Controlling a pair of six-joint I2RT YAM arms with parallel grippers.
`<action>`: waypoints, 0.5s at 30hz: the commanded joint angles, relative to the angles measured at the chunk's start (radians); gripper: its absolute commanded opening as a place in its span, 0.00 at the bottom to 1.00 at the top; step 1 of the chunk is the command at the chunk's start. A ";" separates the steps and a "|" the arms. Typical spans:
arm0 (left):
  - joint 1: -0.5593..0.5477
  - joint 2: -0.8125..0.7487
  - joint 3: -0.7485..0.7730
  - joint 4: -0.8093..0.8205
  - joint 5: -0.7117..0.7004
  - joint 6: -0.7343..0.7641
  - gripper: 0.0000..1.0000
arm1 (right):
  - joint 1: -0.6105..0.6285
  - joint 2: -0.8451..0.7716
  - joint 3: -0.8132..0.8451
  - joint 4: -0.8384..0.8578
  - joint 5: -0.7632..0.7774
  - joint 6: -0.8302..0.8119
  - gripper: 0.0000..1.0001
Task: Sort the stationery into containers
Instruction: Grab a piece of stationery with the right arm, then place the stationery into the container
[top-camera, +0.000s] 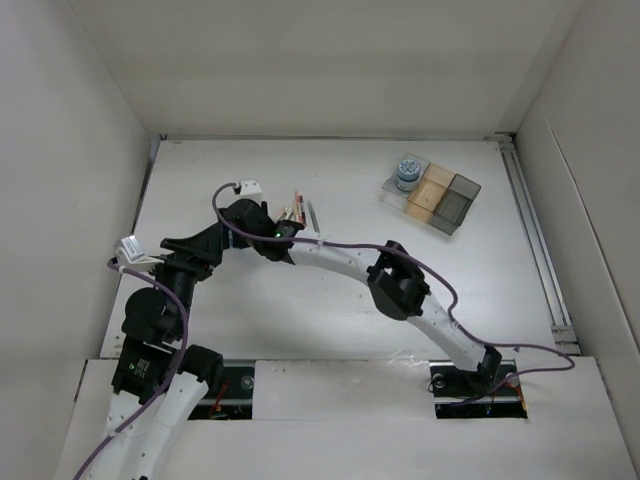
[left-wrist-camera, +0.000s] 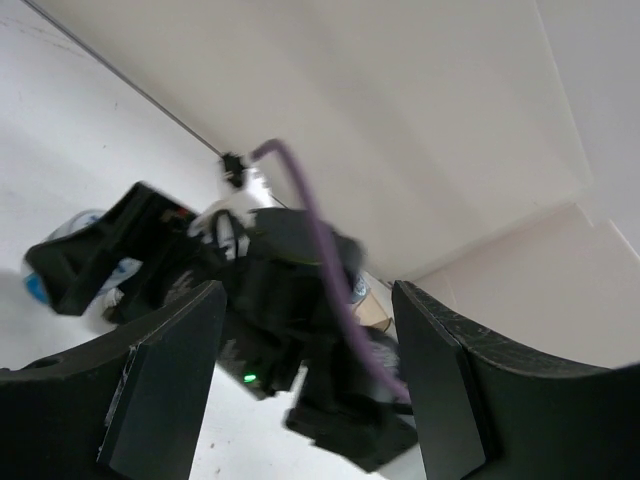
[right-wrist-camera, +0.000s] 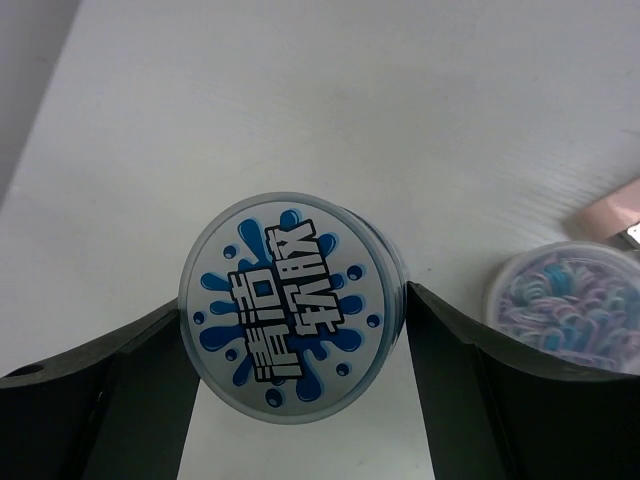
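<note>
The round pale-grey disc (right-wrist-camera: 290, 325), printed with a blue splash and bold black-and-white lettering, sits between the fingers of the right gripper (right-wrist-camera: 293, 295) over the left-middle of the white table (top-camera: 300, 310). From above, the gripper hides it. It looks like a shallow, stiff puck with a smooth, glossy face and a low straight wall. It is probably light and unlikely to deform, but it seems slick enough to slide out if it is pinched off-centre.

The sensible hold is across the full diameter, on the side wall below the printed face. That is where the dark fingers stand: one on each side of the rim, opened just to the disc's width and apparently pressing it. It is lifted, not resting on the table.

Just beside it lies a round clear tub of pastel clips (right-wrist-camera: 565, 300), and beyond that the end of a pink stick (right-wrist-camera: 612, 208). The overhead view shows a small bundle of thin sticks (top-camera: 297, 208) near the gripper.

The left gripper (left-wrist-camera: 305, 300) hovers close by, pointed at the right wrist. It is spread wide and holds nothing.

The compartment tray (top-camera: 437, 198) of blue-grey, tan and smoky squares lies well apart at the far right. A second patterned disc (top-camera: 407, 170) is already in its blue-grey corner. Each square looks barely wider than a disc, so a level, centred drop seems needed.
</note>
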 joint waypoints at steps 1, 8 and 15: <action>0.003 -0.002 -0.011 0.026 -0.002 0.007 0.64 | -0.028 -0.208 -0.008 0.141 0.076 0.008 0.53; 0.003 0.105 -0.074 0.055 0.028 0.007 0.63 | -0.251 -0.512 -0.345 0.171 0.073 0.069 0.52; 0.003 0.239 -0.166 0.210 0.100 -0.002 0.62 | -0.546 -0.666 -0.589 0.138 0.096 0.090 0.52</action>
